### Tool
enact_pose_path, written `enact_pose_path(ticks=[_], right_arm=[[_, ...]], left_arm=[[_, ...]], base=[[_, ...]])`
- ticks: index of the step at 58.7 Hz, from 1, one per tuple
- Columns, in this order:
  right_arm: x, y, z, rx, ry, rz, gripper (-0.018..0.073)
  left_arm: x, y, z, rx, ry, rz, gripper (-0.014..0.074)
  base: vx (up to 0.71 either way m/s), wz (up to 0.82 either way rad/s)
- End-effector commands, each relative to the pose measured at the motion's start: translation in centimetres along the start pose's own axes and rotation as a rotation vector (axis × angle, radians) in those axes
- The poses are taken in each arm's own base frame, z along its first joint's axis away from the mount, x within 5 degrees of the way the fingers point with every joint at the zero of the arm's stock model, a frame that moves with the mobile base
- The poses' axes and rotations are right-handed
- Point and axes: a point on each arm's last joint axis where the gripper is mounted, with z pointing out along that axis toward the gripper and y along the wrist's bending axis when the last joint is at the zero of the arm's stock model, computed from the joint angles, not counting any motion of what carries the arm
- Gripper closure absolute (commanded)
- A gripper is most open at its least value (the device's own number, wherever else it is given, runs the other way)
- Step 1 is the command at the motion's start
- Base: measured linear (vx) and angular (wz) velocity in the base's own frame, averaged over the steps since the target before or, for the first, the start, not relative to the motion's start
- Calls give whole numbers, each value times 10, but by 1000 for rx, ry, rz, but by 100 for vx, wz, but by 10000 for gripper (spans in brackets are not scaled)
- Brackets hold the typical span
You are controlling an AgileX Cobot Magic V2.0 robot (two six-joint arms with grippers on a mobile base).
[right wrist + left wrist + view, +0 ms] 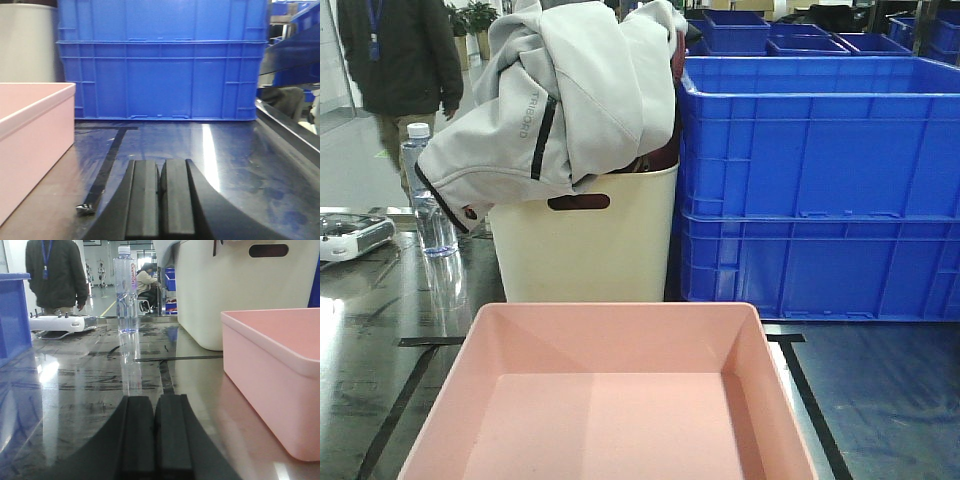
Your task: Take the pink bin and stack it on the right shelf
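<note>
The pink bin (610,340) sits empty on the dark glossy table top (890,400), low and centre in the front view, inside black tape lines. Neither gripper shows in the front view. In the left wrist view the bin's wall (270,380) is to the right of my left gripper (154,402), which is shut on nothing and hovers above the table top (90,380). From the right wrist view the bin (30,135) lies to the left of my right gripper (161,165), also shut and empty, apart from the bin.
Behind the pink bin stands a tall cream bin (585,245) with a grey jacket (560,90) draped over it. Stacked blue crates (820,180) fill the back right. A water bottle (430,190) and a white controller (350,238) stand at the left. A person (400,60) is beyond.
</note>
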Motion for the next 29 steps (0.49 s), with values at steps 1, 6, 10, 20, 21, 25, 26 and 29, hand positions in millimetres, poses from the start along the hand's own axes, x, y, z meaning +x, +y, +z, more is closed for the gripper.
enact_pose_path(ticks=[1,6,10,20,21,25,26,29], right_arm=[[-7,0,-1,4,-101,-24,568],[-7,1,-1,-3,-97,-24,568],[-7,1,-1,-17,-97,-23,568],[-7,2,-1,-23,-96,-13,568],[-7,2,-1,-23,-96,-13,568],[-7,2,-1,-23,-96,-13,568],[-7,2,-1,-23,-95,-13,568],[-7,2,-1,-23,-95,-13,568]], left_arm=[[-4,0,-1,5,-92,-13,602],[-4,0,-1,5,-92,-13,602],[-4,0,-1,5,-92,-13,602],[-4,0,-1,5,-92,-13,602],[-4,0,-1,5,-92,-13,602],[-4,0,-1,5,-92,-13,602],[-4,0,-1,5,-92,-13,602],[-4,0,-1,5,-92,-13,602]], base=[[0,0],[0,0],[0,0],[0,0],[0,0],[0,0],[0,0],[0,0]])
